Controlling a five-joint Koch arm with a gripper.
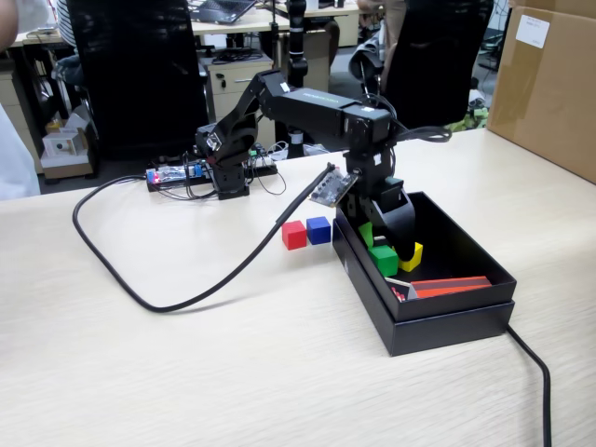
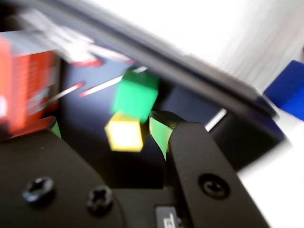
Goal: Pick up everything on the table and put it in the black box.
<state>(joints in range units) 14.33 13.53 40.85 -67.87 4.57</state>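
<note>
Fixed view, items from left to right, places given from the tool.

1. Black cable [image 1: 177, 289]: lies in a loop on the worktop [image 1: 233, 372], well to the left of the tool.
2. Arm base with red-lit circuit board [image 1: 177, 174]: far left of and behind the tool.
3. Red cube [image 1: 294, 235]: on the worktop, left of the tool, outside the black box [image 1: 438, 321].
4. Blue cube [image 1: 318, 229]: touching or just beside the red cube on its right, nearer the tool, also outside the box, close to its left wall. In the wrist view it shows at the far right edge [image 2: 289, 92], beyond the box wall.
5. Tool [image 1: 391, 240]: lowered inside the black box, with green pads on the fingers. In the wrist view [image 2: 107, 130] the fingers stand spread apart with a gap between them, and nothing is pinched.
6. Green cube [image 1: 383, 259]: on the box floor, just beside and below the tool tips. In the wrist view [image 2: 136, 99] it lies ahead of the gap between the fingers, blurred.
7. Yellow cube [image 1: 413, 257]: on the box floor, just right of the green cube, touching or nearly touching it. In the wrist view [image 2: 124, 134] it lies between the fingers.
8. Orange-red carton [image 1: 452, 285]: lying flat in the box, in front and to the right of the tool.
</note>
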